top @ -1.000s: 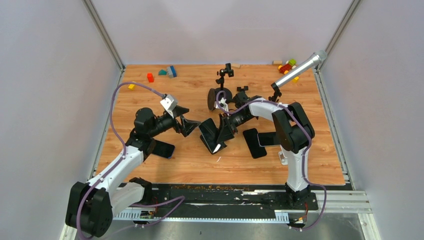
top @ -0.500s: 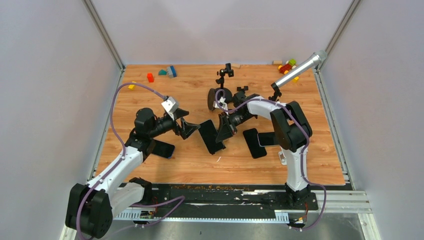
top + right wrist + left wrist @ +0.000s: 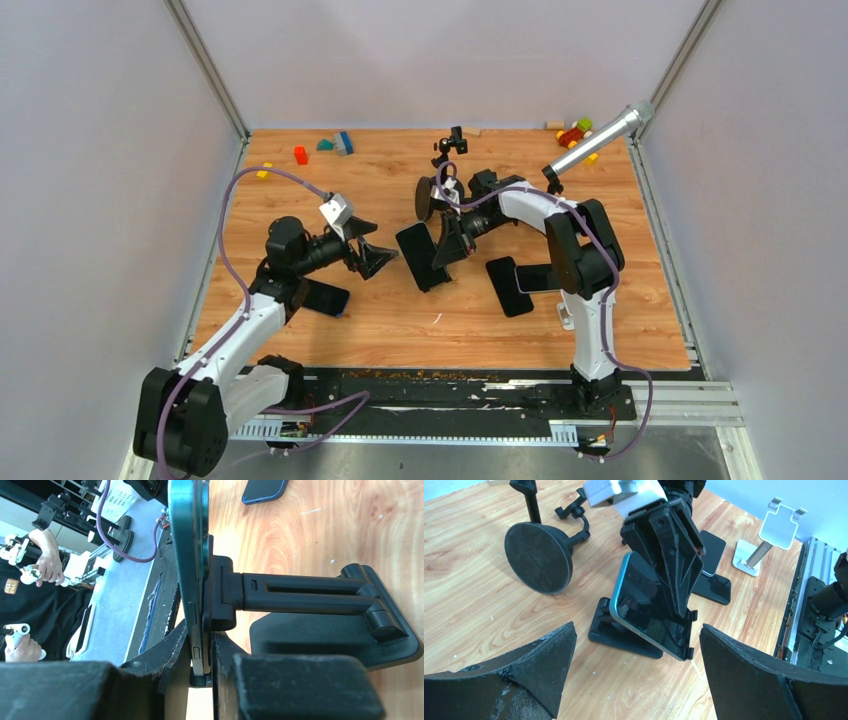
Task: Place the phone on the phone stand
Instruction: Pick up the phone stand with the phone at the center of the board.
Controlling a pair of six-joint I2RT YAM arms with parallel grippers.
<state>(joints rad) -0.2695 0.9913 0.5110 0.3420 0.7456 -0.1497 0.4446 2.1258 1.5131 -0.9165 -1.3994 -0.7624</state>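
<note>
The right tool (image 3: 447, 244) is clamped on a teal-rimmed dark-glass phone (image 3: 420, 258). Its two black fingers (image 3: 165, 672) press on the front and back faces. In the right wrist view, the phone (image 3: 189, 540) is seen edge-on with its back flat against the cradle plate of a black plastic phone stand (image 3: 310, 594). The stand's hinged arm runs back to a flat base on the wooden surface (image 3: 320, 525).

From the left wrist camera, the phone (image 3: 644, 600) leans tilted on the stand (image 3: 616, 632) with its screen facing the lens, and the right tool (image 3: 676, 605) lies over its right-hand side. Its lower edge appears to sit against the stand's small lips, though the fingers hide part of that edge. In the overhead view, the phone and stand are near the middle of the surface (image 3: 380, 320).

The left tool (image 3: 380, 258) is just beside the phone on its left, with its jaws spread wide and nothing between them. Its two dark fingertips (image 3: 524, 675) are both to the left of the phone without touching it.

A black holder with a round disc base (image 3: 539, 557) stands behind the phone stand. A second dark phone (image 3: 711, 582) lies flat near it, beside a white metal stand (image 3: 769, 535). Another dark phone (image 3: 325, 297) lies flat by the left arm. A silver cylinder (image 3: 598, 140) and small coloured blocks (image 3: 300, 155) lie along the far edge.
</note>
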